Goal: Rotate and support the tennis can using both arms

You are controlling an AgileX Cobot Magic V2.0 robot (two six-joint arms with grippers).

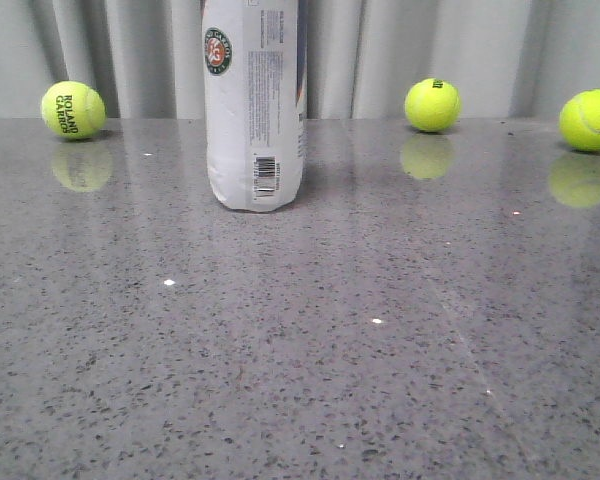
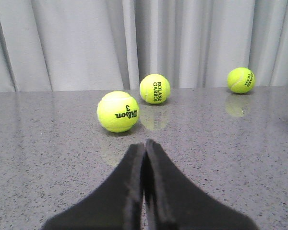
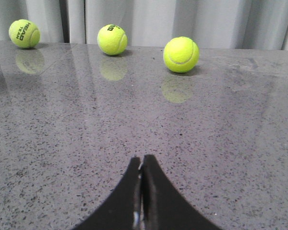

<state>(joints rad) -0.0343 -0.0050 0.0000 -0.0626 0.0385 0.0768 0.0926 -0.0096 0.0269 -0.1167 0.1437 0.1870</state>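
The tennis can (image 1: 255,105) stands upright on the grey speckled table (image 1: 300,350) at the back, left of centre; its round red-green emblem and barcode face me and its top is cut off by the frame. Neither gripper shows in the front view. My left gripper (image 2: 145,143) is shut and empty, low over the table, pointing at a Wilson tennis ball (image 2: 118,111). My right gripper (image 3: 142,159) is shut and empty, low over bare table. The can shows in neither wrist view.
Tennis balls lie along the back by the grey curtain: one at the left (image 1: 73,110), one right of the can (image 1: 432,105), one at the far right (image 1: 591,120). The left wrist view shows three; the right wrist view three (image 3: 24,33) (image 3: 112,39) (image 3: 181,54).
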